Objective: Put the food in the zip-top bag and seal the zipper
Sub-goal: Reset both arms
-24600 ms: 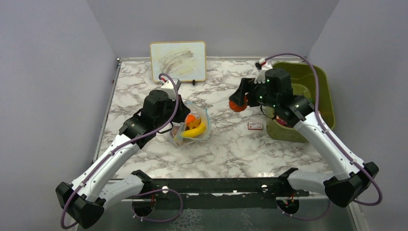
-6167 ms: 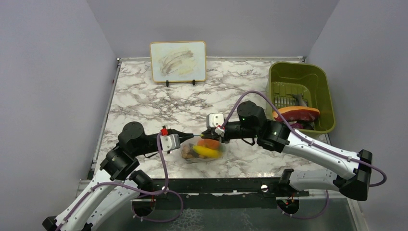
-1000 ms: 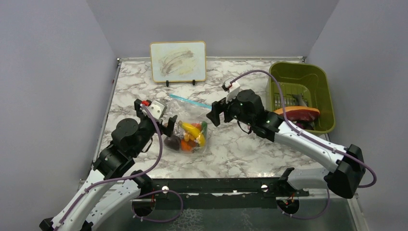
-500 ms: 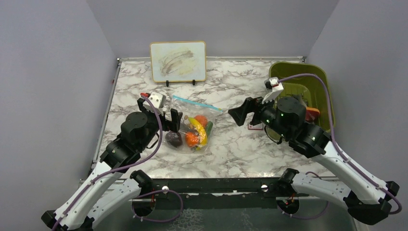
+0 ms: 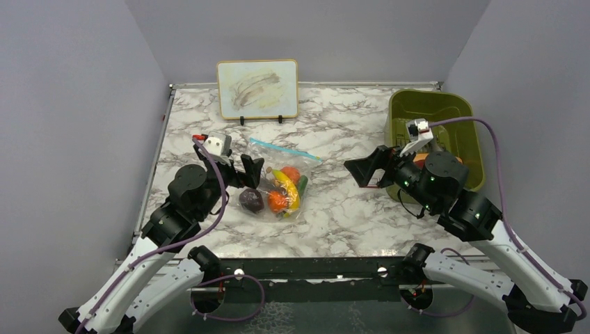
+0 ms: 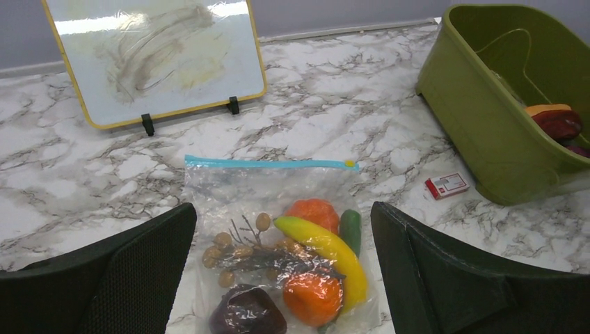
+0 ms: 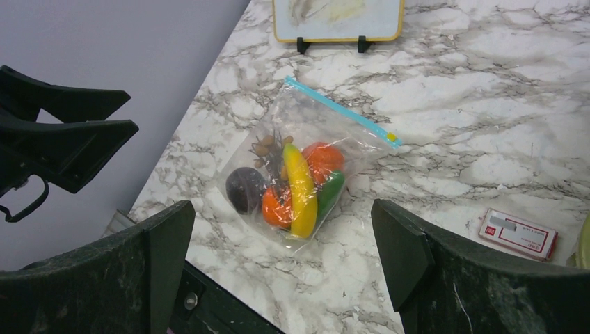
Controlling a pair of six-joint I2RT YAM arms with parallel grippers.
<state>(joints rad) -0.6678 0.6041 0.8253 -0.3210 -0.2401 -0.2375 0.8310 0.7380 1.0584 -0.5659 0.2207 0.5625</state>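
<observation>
The zip-top bag [image 5: 278, 182] lies flat on the marble table, touched by neither gripper. Its light-blue zipper [image 5: 285, 149] runs as one straight line along the far edge. The food is inside: a yellow banana [image 6: 327, 247], orange pieces [image 6: 313, 299], a green piece [image 6: 351, 229] and a dark purple piece [image 6: 247, 313]. My left gripper [image 5: 252, 172] hovers just left of the bag, open and empty, with the bag showing between its fingers [image 6: 139, 271]. My right gripper [image 5: 353, 174] hangs open and empty well to the bag's right, looking down at it from a distance [image 7: 282, 209].
An olive-green bin [image 5: 463, 111] with a few pieces inside stands at the far right, close behind my right arm. A small red-and-white card [image 7: 518, 233] lies near its front corner. A whiteboard on a stand [image 5: 257, 87] is at the back. The black rail [image 5: 313, 268] marks the near edge.
My right arm has drawn back to the right, away from the bag. The bag has settled flat and slid slightly right. My left gripper has opened beside it, having moved up and sideways.
</observation>
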